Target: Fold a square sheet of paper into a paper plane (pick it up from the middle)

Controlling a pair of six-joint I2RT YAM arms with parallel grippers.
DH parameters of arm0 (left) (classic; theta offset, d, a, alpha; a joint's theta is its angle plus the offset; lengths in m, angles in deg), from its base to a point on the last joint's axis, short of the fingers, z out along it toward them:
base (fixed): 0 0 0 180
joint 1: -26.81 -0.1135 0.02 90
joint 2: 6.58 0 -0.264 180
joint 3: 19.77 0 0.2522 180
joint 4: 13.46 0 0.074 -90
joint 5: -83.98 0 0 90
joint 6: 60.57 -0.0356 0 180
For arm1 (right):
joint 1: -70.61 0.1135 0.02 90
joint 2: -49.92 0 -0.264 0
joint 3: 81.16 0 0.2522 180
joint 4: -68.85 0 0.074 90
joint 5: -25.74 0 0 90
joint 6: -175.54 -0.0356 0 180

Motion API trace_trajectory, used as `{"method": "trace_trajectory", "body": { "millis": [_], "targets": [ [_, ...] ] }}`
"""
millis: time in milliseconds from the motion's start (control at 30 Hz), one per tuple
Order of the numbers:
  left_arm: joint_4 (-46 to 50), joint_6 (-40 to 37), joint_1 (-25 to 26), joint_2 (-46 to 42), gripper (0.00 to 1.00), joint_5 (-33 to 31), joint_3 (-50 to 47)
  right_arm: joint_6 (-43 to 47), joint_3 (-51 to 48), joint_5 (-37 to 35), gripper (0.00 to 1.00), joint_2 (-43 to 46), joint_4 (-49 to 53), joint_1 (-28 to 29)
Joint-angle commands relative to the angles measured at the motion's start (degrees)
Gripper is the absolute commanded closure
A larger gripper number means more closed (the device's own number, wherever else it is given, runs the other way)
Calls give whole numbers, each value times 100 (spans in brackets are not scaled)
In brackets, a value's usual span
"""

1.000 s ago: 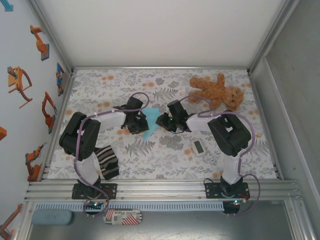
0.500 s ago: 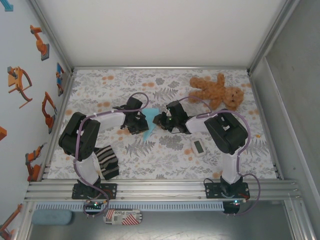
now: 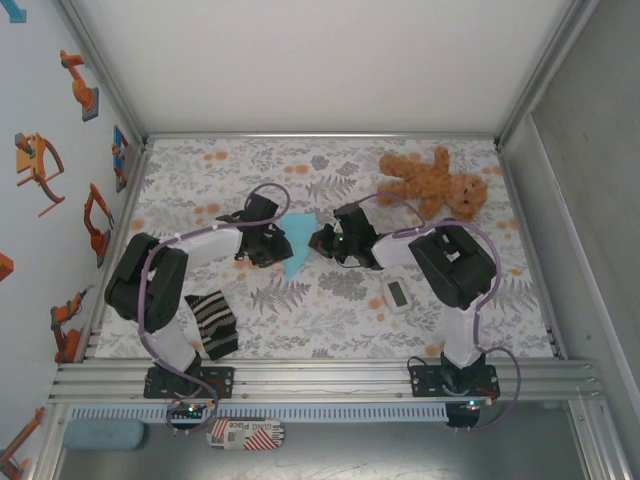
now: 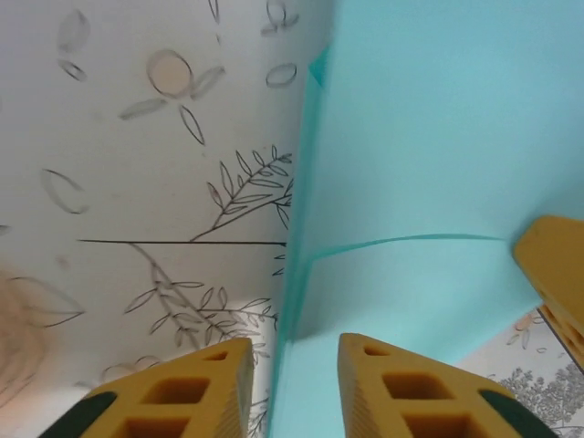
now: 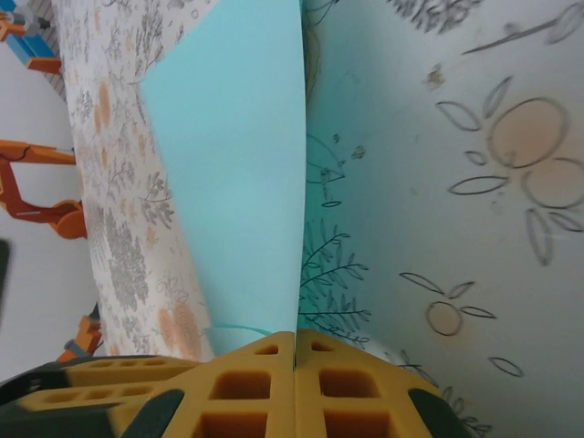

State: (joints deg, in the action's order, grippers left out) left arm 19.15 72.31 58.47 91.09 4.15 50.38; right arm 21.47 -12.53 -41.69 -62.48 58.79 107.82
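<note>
nearest the arm bases lie the striped cloth and the white gadget. mid-bench, the blue paper, partly folded, is held by the right claw only. the right claw is pressed together on its edge. the left claw is slightly spread around the crease and should close squarely there before pulling. the teddy bear lies beyond.

A brown teddy bear lies at the far right of the floral table cover. A small white gadget lies nearer, well apart from it. A striped cloth lies at the near left.
</note>
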Motion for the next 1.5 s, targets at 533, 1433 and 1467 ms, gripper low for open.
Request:
{"method": "trace_trajectory", "body": {
  "millis": [533, 1433, 1467],
  "targets": [
    [-1574, -1169, 487, -1406, 32, -353, -947, -562, -1125, -1878, 100, 1607, 566, -48],
    [-4061, -5039, 1888, -180, 38, -234, -1314, -2198, -1513, -1817, 100, 2363, 1214, -143],
    [-4175, -5109, 1888, -153, 38, -135, -1362, -2193, -1492, -1826, 100, 2374, 1297, -140]
  ]
}}
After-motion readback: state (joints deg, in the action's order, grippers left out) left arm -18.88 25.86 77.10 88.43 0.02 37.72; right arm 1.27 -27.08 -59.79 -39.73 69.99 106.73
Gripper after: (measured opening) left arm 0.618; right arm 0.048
